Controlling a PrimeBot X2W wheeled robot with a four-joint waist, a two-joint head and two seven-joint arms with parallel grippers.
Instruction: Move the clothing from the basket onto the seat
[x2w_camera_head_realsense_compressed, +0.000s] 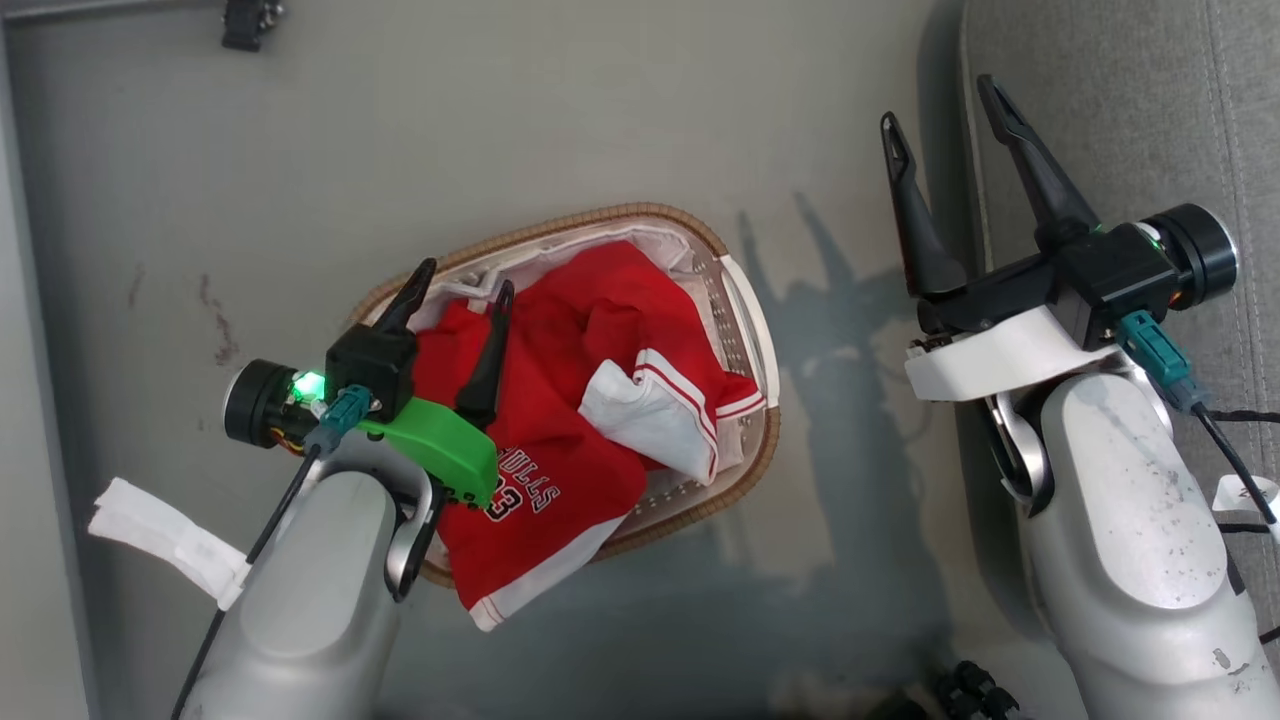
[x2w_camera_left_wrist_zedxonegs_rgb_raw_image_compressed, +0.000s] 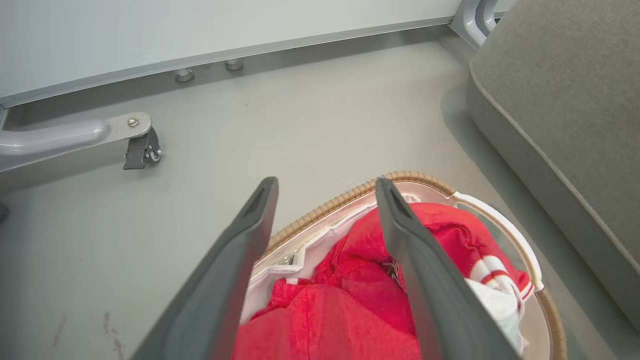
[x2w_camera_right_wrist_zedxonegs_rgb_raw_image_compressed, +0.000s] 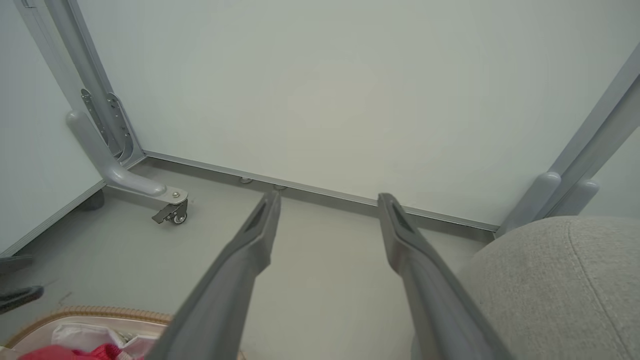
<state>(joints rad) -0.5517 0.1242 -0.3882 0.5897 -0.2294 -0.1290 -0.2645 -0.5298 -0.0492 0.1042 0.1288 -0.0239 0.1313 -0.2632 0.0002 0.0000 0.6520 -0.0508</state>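
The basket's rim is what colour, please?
The basket rim is woven brown, best in the head view.

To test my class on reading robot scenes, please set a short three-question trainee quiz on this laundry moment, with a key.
1. Fill in: the left gripper and the right gripper both stand ___ (open or shut).
2. Which gripper is over the basket? A) left B) right C) neither
3. True or false: the clothing already lies on the seat.
Key: 1 open; 2 A; 3 false, it is in the basket.
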